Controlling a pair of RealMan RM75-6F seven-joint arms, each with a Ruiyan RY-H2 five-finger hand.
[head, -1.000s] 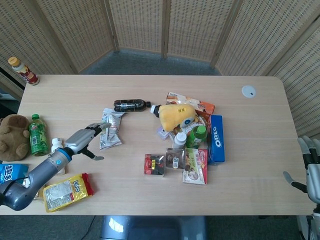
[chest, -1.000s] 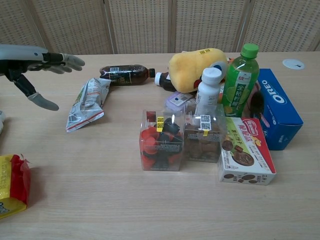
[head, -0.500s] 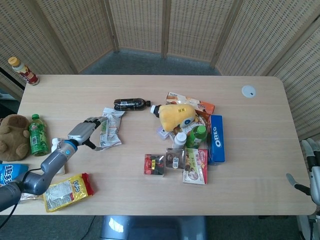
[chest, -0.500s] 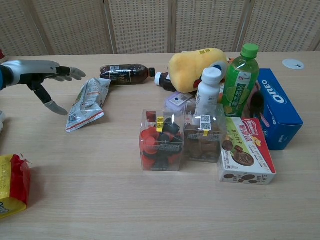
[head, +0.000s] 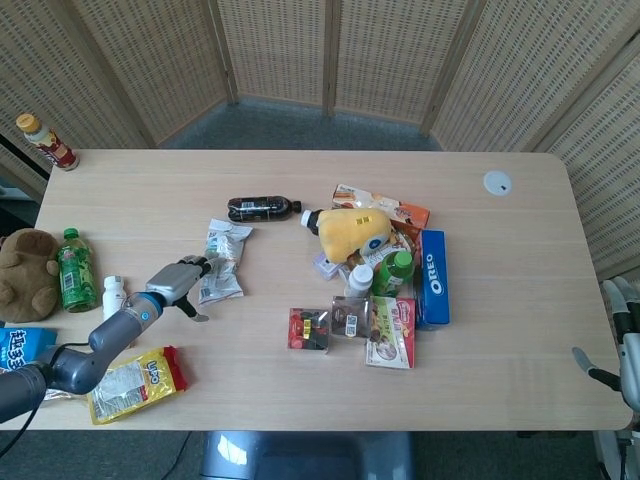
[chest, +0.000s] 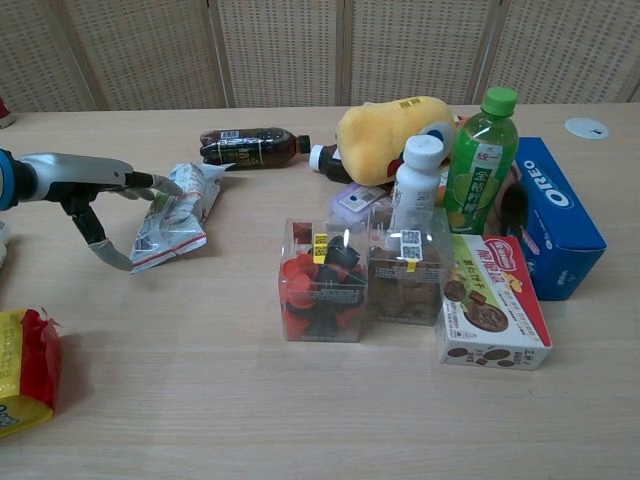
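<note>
The left robot hand (chest: 95, 200), fingers spread wide, touches the silver snack packet (chest: 172, 216) just left of the dark bottle (chest: 250, 147).

Lab-like test space: wicker screens (head: 330, 50) around snack-strewn table (head: 500, 330)

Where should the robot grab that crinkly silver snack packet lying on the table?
Probably at the near end of the snack packet, coming from its left, where the left hand already is. It lies flat and thin, so fingers above and thumb under the edge would likely pinch it best.

Left hand (chest: 95, 200) low, fingers spread
</note>
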